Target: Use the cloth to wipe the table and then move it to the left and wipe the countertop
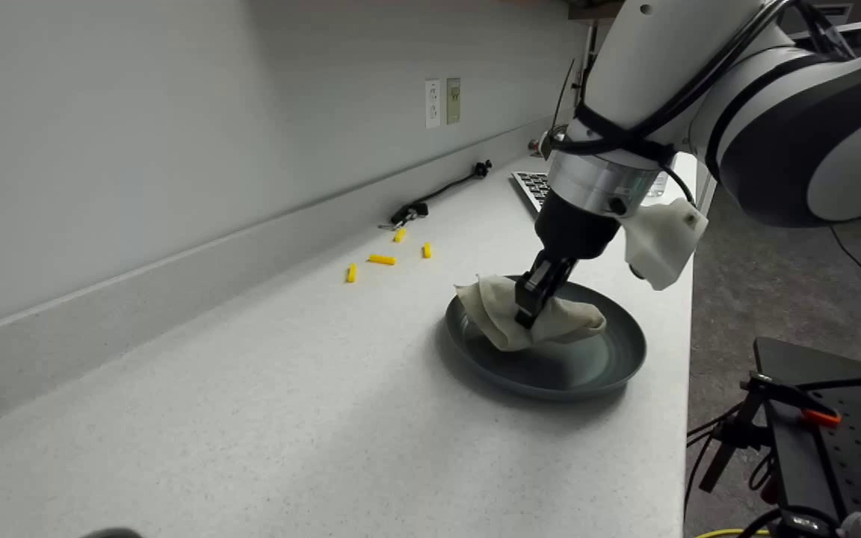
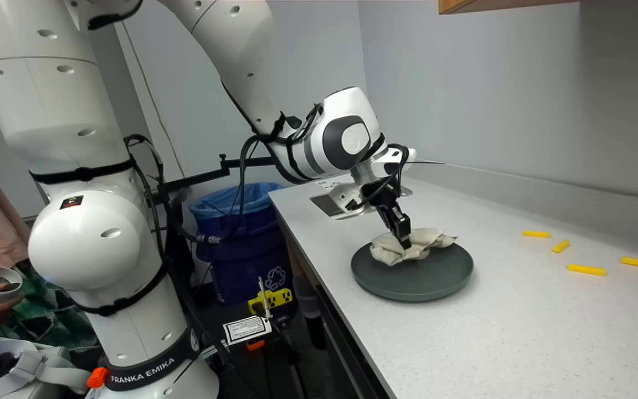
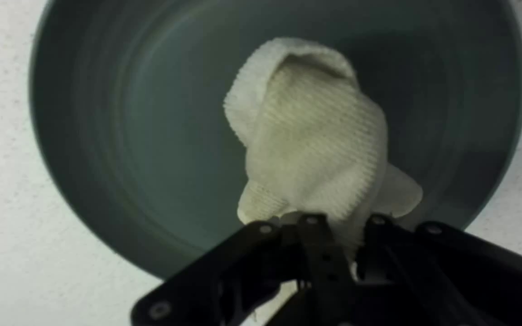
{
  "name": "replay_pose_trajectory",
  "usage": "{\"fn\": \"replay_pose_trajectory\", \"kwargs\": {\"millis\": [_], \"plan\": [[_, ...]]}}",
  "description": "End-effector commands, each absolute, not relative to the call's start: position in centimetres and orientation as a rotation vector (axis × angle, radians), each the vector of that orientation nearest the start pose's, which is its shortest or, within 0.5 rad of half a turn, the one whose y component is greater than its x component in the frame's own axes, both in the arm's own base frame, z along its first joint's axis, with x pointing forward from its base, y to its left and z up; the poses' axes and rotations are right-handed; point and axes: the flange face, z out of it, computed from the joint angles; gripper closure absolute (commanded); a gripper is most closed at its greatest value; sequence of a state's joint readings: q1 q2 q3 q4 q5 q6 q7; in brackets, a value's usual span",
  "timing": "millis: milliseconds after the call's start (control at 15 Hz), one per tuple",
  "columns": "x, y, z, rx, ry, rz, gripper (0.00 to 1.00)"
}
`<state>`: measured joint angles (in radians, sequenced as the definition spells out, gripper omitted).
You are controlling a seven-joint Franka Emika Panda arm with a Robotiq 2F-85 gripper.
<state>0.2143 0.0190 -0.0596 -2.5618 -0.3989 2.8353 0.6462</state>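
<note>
1. Plainly, the gripper (image 3: 347,235) is clamped on the cloth (image 3: 315,145); in the wrist view a fold of fabric shows pinched between the jaws.
2. The cloth sits bunched in the plate (image 1: 587,366), which rests on the counter (image 1: 288,418).
3. Its long axis lies crosswise to the counter, in line from backsplash (image 1: 176,295) to free edge, and runs mostly sideways in both exterior views.
4. One end, a rounded fold, points toward the free edge; the other, with loose corners, points toward the backsplash. Whether those corners touch the plate's rim I cannot tell.
5. In the wrist view the axis runs up from the jaws, leaning slightly left, small flaps out to both sides.
6. Four yellow pieces (image 1: 381,259) lie nearer the backsplash, apart from the plate.
</note>
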Motion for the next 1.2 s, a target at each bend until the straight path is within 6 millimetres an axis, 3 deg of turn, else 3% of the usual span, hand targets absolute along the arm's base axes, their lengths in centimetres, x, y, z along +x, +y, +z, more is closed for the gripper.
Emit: {"fn": "replay_pose_trajectory", "kwargs": {"millis": [0,333,1133], "plan": [[45.5,10.8,28.0,-3.069,0.141,-0.422,0.97],[45.6,12.1,28.6,-3.006,0.124,-0.337,0.97],[46.0,10.8,28.6,-2.987,0.231,-0.378,0.97]]}}
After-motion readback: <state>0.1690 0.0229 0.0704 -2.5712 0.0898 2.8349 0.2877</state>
